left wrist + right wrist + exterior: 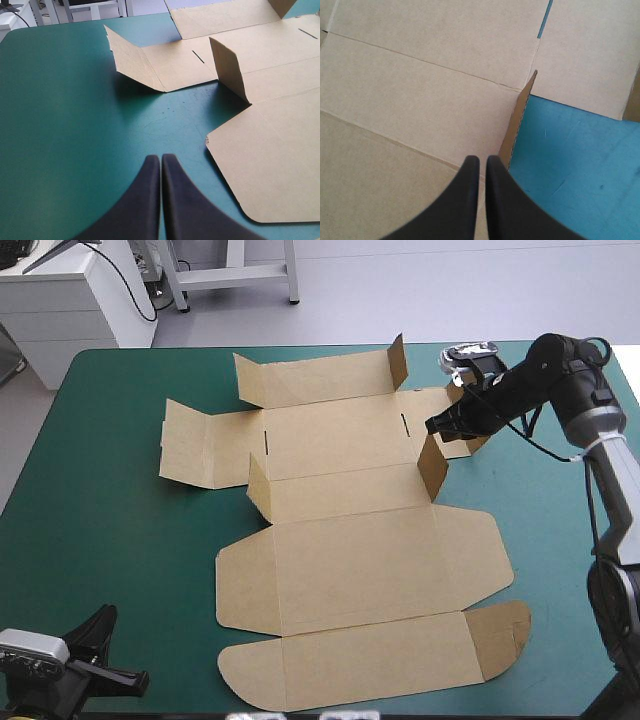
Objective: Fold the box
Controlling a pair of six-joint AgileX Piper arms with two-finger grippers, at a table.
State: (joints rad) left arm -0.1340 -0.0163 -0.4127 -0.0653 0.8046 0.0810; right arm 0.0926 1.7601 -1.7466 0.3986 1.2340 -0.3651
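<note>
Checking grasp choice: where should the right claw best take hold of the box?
Probably the upright flap on the box's right side, from above: its top edge stands free of the teal-green cover, while the large panels lie flat. The right claw, shut, is close to it.

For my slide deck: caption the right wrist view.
Right gripper, jaws shut, above the brown box beside a raised flap.

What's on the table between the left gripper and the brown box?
Nothing, just bare teal-green cover. The left wrist view shows it running from the shut left gripper to the box.
</note>
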